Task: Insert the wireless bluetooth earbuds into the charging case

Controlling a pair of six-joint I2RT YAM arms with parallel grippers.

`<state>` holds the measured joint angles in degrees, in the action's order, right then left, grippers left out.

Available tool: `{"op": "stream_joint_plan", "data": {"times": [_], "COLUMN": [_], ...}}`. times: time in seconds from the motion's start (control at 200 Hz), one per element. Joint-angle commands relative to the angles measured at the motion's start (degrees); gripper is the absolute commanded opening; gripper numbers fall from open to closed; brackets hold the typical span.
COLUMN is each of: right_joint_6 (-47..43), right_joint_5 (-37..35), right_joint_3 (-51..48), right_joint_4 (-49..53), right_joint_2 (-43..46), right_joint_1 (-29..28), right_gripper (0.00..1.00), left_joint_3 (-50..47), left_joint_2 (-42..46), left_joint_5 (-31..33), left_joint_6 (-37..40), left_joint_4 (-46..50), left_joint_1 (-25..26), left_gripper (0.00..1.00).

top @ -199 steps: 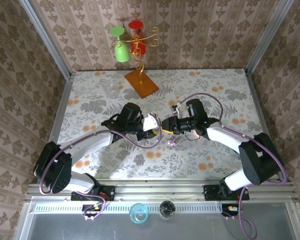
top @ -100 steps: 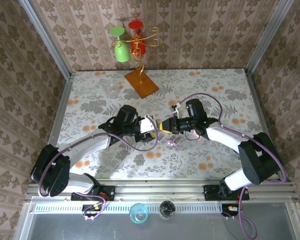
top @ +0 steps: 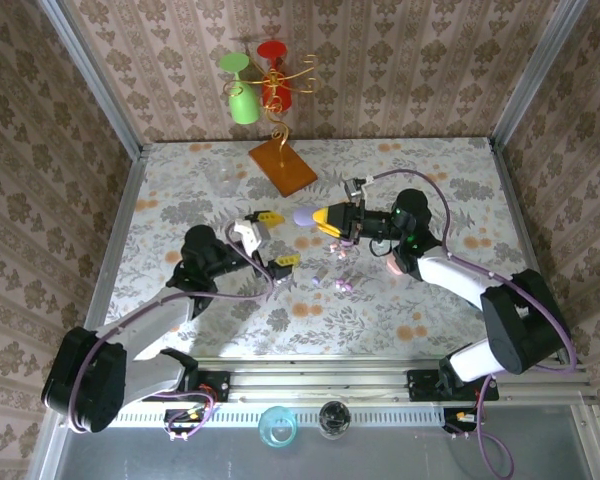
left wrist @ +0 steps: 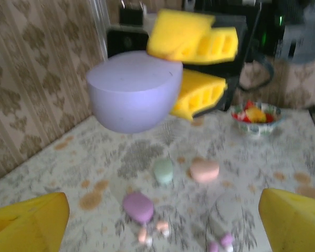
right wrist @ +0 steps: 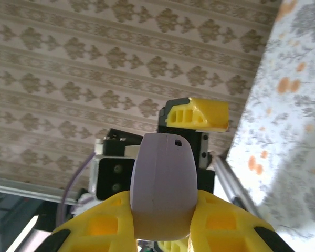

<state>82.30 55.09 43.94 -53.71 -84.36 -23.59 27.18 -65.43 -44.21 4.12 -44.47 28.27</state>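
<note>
A handover pose above the flowered table (top: 180, 200): the right gripper (top: 327, 220) pinches a lilac charging case (top: 306, 215) by one end and holds it level, well clear of the surface. That grip seems meant to leave the free end exposed to the other arm. The left gripper (top: 274, 239) hangs near that free end, fingers spread wide and gripping nothing, with its wrist camera looking straight at the case.

From the angles on offer the case looks shut. By my reckoning it has to be opened before anything can go in, which would explain why it is held aloft between the two arms rather than left lying flat.

The earbuds (left wrist: 153, 233) — tiny pink, lilac and whitish buds — lie loose on the table below, a little nearer the arms, with neither gripper on them. Close by sit three more pebble-shaped cases, each apart from the others: a second lilac case (left wrist: 138, 206), a pale green case (left wrist: 163, 170) and a pink case (left wrist: 205, 170). A small bowl (left wrist: 254, 113) of bright bits stands beyond them. The job looks barely begun, with no bud seated in any case.
</note>
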Motion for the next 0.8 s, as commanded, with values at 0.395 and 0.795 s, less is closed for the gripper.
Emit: {"op": "stream_joint_plan", "data": {"times": [0.395, 0.795], "right_joint_6": [17.4, 18.5], "right_joint_5": [-0.4, 0.3], "right_joint_3": [0.4, 1.2], "right_joint_4": [-20.2, -20.1], "right_joint_2": [-6.0, -7.0], "right_joint_1": [-4.9, -5.0], "right_gripper": [0.00, 0.00], "left_joint_3": [2.3, 2.4], "left_joint_2": [-10.2, -10.1], "left_joint_5": [-11.6, -11.7], "left_joint_6": [-12.4, -11.7], "left_joint_4": [-29.1, -29.0], "left_joint_1": [-1.8, -0.8], "left_gripper": [0.84, 0.60]}}
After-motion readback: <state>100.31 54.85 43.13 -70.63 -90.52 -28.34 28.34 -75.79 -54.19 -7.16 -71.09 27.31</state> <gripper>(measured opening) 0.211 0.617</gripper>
